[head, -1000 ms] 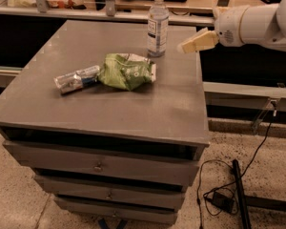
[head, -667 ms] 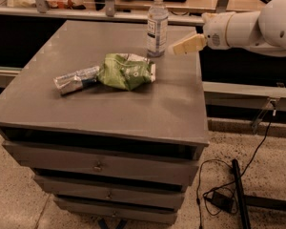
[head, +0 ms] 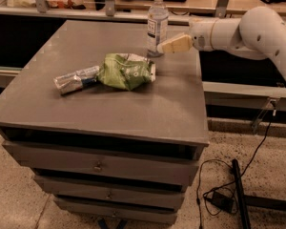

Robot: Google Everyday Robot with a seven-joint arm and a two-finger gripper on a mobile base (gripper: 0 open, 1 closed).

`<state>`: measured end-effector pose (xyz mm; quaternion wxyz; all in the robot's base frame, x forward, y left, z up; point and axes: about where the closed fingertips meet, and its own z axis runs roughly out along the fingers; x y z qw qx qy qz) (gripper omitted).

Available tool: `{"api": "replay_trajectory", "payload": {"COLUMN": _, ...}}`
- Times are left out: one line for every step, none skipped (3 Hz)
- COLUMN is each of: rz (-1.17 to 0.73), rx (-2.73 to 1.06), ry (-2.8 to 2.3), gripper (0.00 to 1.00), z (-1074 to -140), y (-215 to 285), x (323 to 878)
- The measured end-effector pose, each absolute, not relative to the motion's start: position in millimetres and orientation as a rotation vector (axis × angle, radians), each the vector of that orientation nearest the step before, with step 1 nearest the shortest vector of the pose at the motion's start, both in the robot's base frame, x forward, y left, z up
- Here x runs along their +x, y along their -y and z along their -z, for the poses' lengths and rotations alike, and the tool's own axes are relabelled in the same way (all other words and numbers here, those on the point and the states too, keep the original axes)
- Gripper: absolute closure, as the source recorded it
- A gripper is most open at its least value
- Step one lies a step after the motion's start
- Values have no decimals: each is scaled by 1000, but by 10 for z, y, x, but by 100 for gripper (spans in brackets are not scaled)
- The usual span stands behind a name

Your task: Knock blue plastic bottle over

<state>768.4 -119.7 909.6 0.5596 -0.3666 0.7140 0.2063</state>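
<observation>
The blue plastic bottle (head: 157, 24) stands upright near the far right edge of the grey cabinet top (head: 148, 104); it is clear and bluish with a white cap and a white label. My gripper (head: 162, 47) reaches in from the right on the white arm (head: 248, 32). Its cream fingertips sit right beside the bottle's lower right side, at or very near contact.
A green snack bag (head: 126, 70) lies in the middle of the top, just in front of the bottle. A silver-and-blue foil packet (head: 76, 79) lies to its left. A shelf rail runs behind the cabinet. Black cables (head: 219, 194) lie on the floor at right.
My gripper has moved left toward the bottle, from a clear gap to right beside its lower part. The bottle still stands upright.
</observation>
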Motion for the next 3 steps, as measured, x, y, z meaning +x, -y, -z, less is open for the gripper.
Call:
{"api": "replay_trajectory", "payload": {"rz": -530, "rx": -864, "ry": -1620, "gripper": 0, "z": -9099, "y": 1030, "x": 7859}}
{"api": "replay_trajectory", "payload": {"rz": -555, "rx": -881, "ry": -1544, "gripper": 4, "z": -9180, "y": 873, "x": 8003}}
{"api": "replay_trajectory", "payload": {"rz": -561, "rx": -884, "ry": -1507, "gripper": 25, "z": -9227, "y": 800, "x": 8089}}
